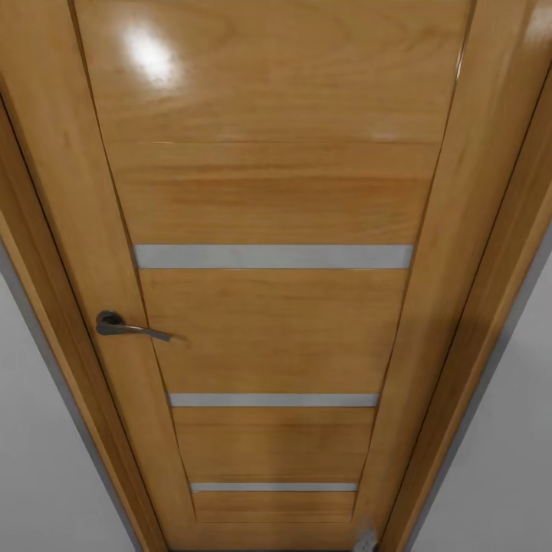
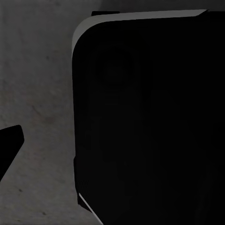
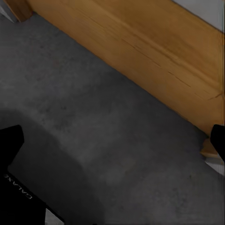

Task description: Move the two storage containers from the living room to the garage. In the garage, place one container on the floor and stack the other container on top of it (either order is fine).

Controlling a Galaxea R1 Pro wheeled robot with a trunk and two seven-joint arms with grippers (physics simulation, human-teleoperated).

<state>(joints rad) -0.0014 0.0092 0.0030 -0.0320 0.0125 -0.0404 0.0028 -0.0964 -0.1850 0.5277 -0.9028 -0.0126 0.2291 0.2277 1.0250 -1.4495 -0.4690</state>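
Note:
The two storage containers are out of view. I face an orange-brown wooden door with frosted strips from very close. The grey speckled concrete floor of the garage lies under my arms. My right gripper hangs open over bare floor next to the door's bottom edge, with one black fingertip at each side of the right wrist view and nothing between them. My left gripper shows one black fingertip spread wide over the floor, and it holds nothing.
A dark metal lever handle sits on the door's left side. White walls flank the door frame. A large black rounded body with a light rim lies close in front of the left wrist camera.

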